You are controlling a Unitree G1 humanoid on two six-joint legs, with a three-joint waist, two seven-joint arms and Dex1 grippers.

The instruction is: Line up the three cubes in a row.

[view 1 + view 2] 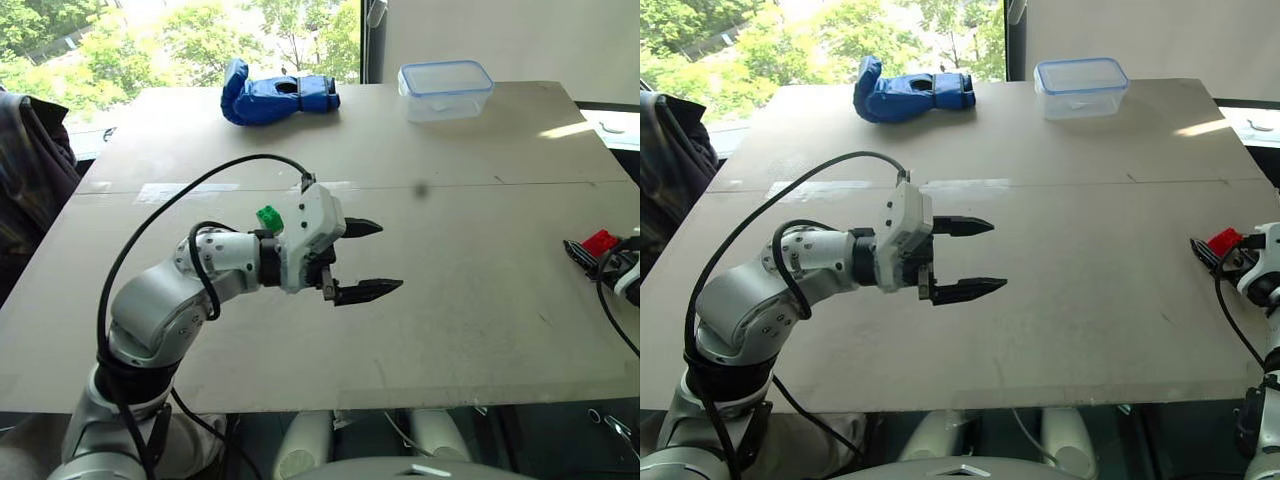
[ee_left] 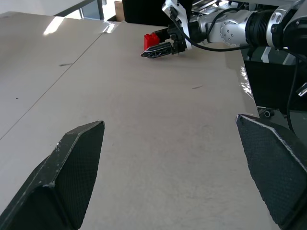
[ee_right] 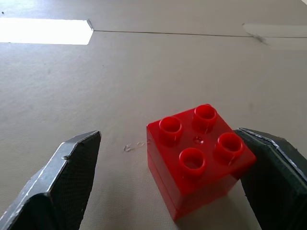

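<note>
red cube [image 3: 199,155] sits betw the right gripper [image 3: 175,184] fingers, jaws wide, one pad right against it, nothing clamped.
cube upright on the table [image 1: 470,300] nr its right edge; left gripper [image 1: 365,260] spread wide over mid-table, empty; green cube [image 1: 270,217] peeks behind its wrist; blue glove [image 1: 275,98] & clear container [image 1: 445,88] far side.

The left arm [image 1: 160,310] is mostly rounded silver-grey shells with black rings at the joints, ending in a boxy white wrist block [image 1: 310,240]. A thick black cable [image 1: 200,185] loops up from the elbow over to the top of that block, with a shorter loop hugging the forearm. The left gripper [image 1: 368,262] has two black wedge-shaped fingers [image 2: 72,177] with finely textured pads. The right arm [image 2: 240,26] looks the same: silver, black bands, black cable.
</note>
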